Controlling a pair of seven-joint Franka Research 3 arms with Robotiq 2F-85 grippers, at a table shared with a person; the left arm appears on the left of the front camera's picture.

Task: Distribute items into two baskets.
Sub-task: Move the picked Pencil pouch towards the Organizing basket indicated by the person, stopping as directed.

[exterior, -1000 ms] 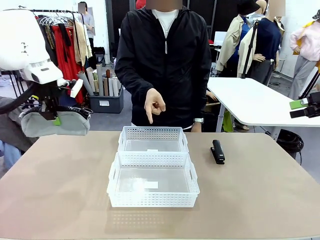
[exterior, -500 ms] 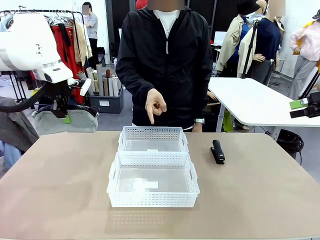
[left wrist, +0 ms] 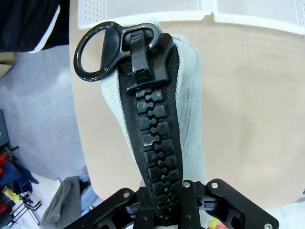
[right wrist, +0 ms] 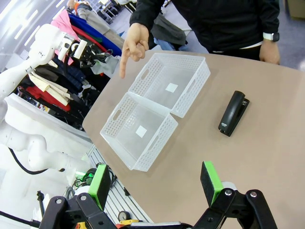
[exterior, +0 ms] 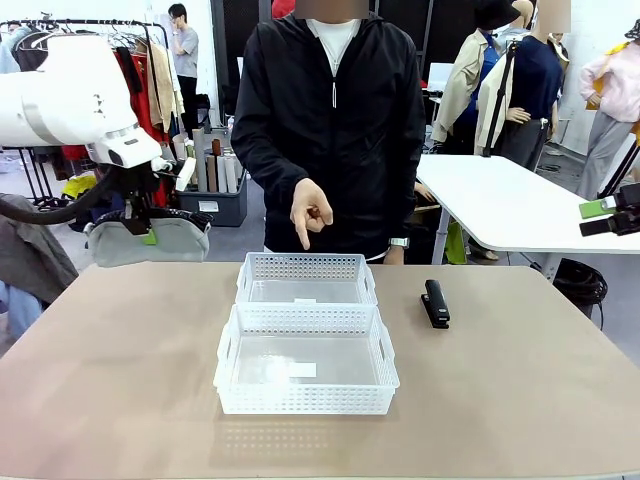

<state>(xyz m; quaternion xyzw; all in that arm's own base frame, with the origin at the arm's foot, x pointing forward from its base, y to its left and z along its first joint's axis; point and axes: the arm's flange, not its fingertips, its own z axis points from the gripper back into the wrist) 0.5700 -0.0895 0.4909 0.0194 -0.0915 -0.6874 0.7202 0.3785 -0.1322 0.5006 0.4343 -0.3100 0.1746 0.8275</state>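
Spanning the scene, the table (exterior: 120,400) carries two white baskets touching end to end at its middle, the near basket (exterior: 305,372) and the far basket (exterior: 305,280). Both are empty, so no item is distributed yet. The person's hand (exterior: 310,210) points down at the far basket, just as in the earlier frames.

The grey bag (exterior: 150,243) hangs in the air over the table's far left edge, left of the baskets. It is now further right and a little higher than a second ago, so the carry towards a basket seems under way. The left end effector (exterior: 143,228) is clamped shut on the bag's black zip band. The right end effector (right wrist: 155,183) stands fully open and empty above the near right of the table.

The black stapler (exterior: 435,303) lies unmoved on the table, right of the far basket.
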